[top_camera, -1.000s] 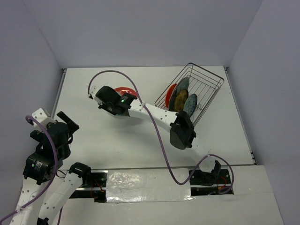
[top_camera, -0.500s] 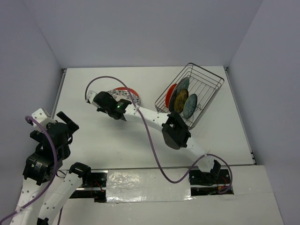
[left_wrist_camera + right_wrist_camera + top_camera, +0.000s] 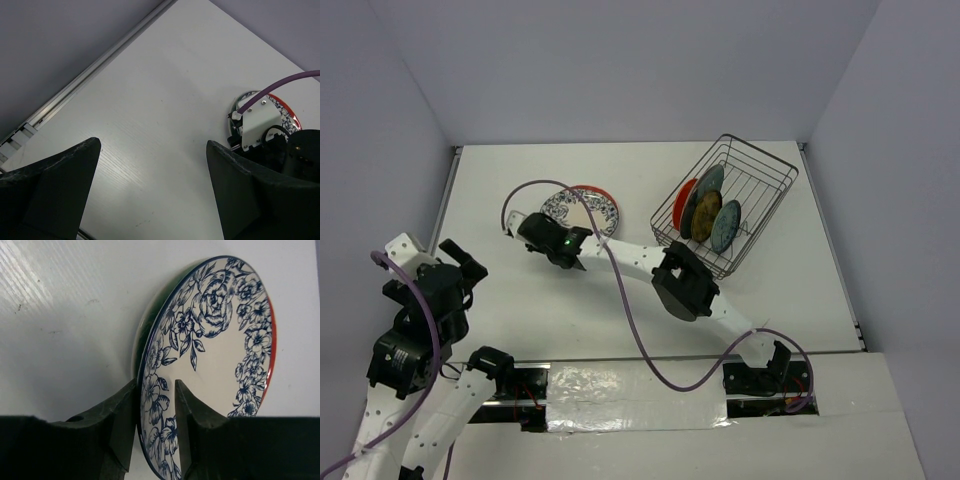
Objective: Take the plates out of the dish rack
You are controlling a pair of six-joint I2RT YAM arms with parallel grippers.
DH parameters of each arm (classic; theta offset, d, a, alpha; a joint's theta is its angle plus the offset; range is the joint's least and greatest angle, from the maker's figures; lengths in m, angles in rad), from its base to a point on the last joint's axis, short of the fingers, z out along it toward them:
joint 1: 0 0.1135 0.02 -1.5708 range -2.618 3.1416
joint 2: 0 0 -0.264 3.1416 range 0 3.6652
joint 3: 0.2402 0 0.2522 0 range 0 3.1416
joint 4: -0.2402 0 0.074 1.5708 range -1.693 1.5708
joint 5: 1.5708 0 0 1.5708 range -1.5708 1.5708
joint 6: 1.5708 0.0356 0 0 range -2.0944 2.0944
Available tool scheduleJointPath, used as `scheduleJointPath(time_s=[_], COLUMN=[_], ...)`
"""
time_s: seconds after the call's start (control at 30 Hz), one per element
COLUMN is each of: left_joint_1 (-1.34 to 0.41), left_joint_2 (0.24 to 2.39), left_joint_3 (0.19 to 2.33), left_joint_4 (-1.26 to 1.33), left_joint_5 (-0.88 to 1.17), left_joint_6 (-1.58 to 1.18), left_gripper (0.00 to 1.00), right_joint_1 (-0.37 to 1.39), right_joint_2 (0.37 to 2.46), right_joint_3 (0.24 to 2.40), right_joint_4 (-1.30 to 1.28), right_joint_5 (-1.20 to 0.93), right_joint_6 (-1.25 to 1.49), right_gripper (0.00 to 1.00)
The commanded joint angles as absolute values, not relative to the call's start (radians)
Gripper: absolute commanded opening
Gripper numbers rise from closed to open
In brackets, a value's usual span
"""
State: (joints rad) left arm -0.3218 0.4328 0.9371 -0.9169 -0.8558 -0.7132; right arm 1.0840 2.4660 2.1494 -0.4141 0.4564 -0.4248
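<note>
A floral plate (image 3: 215, 335) with a blue pattern and a dark blue edge leans over a red plate on the white table left of the dish rack (image 3: 760, 185), face up in the top view (image 3: 584, 209). My right gripper (image 3: 155, 387) straddles its near rim. One finger sits under the rim and the other stands a little off the top face, so the jaws are open. In the top view the right gripper (image 3: 563, 232) is at the plate's near edge. The wire rack holds a red plate (image 3: 683, 205), a dark teal plate (image 3: 709, 183), an olive-brown plate (image 3: 706, 216) and a blue-patterned plate (image 3: 726, 226), all on edge. My left gripper (image 3: 152, 190) hangs open and empty at the near left.
The rack stands at the far right, tilted toward the table's back right corner. A purple cable (image 3: 630, 320) loops over the right arm. Grey walls close in the table on three sides, and a metal rail (image 3: 85, 82) runs along its left edge.
My right arm lowered the floral plate over a red plate on the table. Its jaws have parted from the rim. The left arm has barely moved.
</note>
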Motion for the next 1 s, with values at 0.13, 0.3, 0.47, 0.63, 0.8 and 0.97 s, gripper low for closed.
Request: scheduleJointPath(time_s=[0.13, 0.3, 0.47, 0.63, 0.8, 0.97], left_joint_1=[-0.316, -0.318, -0.316, -0.318, -0.316, -0.318], left_joint_2=[0.413, 0.414, 0.413, 0.414, 0.413, 0.417], left_joint_3=[0.957, 0.957, 0.956, 0.957, 0.956, 0.956], left_joint_4=[-0.881, -0.879, -0.876, -0.877, -0.874, -0.874], left_joint_5=[-0.851, -0.85, -0.848, -0.85, -0.847, -0.847], left_joint_6=[-0.707, -0.706, -0.704, -0.706, -0.703, -0.701], left_gripper=[1.0, 1.0, 1.0, 0.99, 1.0, 1.0], right_joint_1=[1.075, 1.052, 1.042, 1.008, 1.006, 1.005], right_joint_2=[2.457, 2.454, 2.396, 2.376, 2.344, 2.323], right_joint_3=[2.134, 2.152, 2.134, 2.175, 2.144, 2.189], right_joint_4=[-0.382, -0.442, -0.443, -0.5, -0.508, -0.587], right_joint_5=[0.48, 0.436, 0.41, 0.322, 0.305, 0.241], right_joint_6=[-0.382, -0.344, -0.302, -0.256, -0.239, -0.216], right_gripper=[0.55, 0.68, 0.73, 0.74, 0.75, 0.78])
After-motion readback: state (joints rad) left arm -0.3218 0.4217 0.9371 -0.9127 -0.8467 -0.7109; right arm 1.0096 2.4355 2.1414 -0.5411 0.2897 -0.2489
